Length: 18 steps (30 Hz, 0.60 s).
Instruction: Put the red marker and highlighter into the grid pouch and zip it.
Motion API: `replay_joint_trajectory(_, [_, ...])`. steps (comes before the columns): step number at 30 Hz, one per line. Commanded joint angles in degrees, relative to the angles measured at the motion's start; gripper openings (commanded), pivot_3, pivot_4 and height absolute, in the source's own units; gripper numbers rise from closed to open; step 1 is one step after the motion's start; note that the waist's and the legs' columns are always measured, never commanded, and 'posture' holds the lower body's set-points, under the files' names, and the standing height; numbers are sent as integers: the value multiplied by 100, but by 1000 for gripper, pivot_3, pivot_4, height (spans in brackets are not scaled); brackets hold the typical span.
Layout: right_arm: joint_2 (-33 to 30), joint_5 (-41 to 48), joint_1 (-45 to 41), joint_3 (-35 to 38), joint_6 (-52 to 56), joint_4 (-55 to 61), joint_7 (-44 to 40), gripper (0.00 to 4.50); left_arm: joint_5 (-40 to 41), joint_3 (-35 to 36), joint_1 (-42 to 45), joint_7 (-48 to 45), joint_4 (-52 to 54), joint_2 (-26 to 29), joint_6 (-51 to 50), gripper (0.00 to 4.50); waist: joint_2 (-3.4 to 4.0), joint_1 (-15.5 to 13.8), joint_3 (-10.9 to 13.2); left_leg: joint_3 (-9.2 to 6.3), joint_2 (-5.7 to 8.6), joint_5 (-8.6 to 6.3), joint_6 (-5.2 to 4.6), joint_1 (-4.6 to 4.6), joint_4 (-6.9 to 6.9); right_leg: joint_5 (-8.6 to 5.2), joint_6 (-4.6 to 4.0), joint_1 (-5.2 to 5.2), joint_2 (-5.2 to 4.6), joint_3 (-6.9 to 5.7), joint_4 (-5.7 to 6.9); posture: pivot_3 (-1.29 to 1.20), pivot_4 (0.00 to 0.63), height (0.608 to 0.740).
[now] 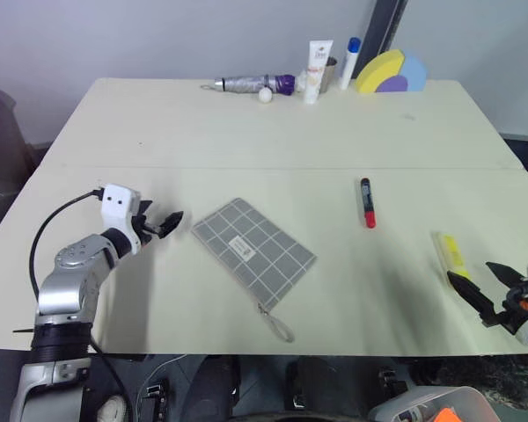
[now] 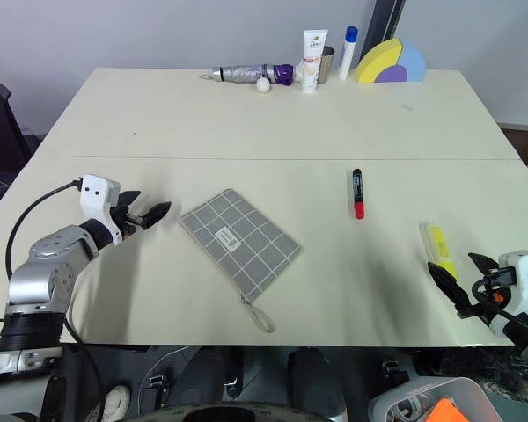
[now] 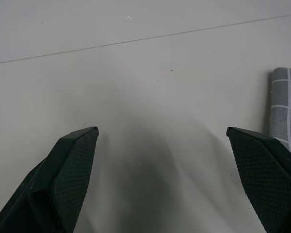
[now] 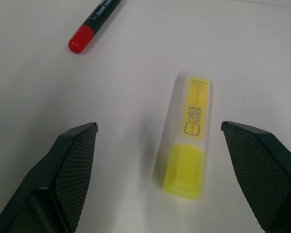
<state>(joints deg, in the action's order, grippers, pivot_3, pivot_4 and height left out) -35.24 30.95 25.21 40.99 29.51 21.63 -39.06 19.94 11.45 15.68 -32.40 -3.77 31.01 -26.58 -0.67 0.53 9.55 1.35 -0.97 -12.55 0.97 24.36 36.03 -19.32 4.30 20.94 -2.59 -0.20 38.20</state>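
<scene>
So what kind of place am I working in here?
Probably an office or lab test bench: a wide cream table against a plain wall, stationery like the grey grid-lined fabric pouch, and odd props at the back, such as a folded silver umbrella.

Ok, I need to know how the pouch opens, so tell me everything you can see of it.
The pouch is a flat grey fabric rectangle with thin white grid lines and a small white label near its middle. It lies flat on the table, turned diagonally, with a grey cord pull trailing from its near corner. Whether the zip is shut I cannot tell. Nothing touches it; the left claw is open beside it.
</scene>
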Motion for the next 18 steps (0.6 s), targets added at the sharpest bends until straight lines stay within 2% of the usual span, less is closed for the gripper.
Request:
replay_joint_trajectory(1, [-63,6,-1,63,-103,16,-20,4261,-9,76,-1,-11,187,51,95,4490,0,0,0,0,0,0,0,0,0,0,0,0,0,0,0,0,150,740])
replay_joint_trajectory(9, [-210,-4,-366,-40,-29,-75,4,4261,52,105,-120,31,307,-15,68,4490,1,11,0,0,0,0,0,-1,1,0,0,0,0,0,1,0,150,740])
replay_joint_trajectory(18, [-355,268,-884,-356,194,659,88,4261,40,62,60,-250,222,125,224,4490,-1,-3,0,0,0,0,0,0,5,0,1,-2,1,0,2,0,150,740])
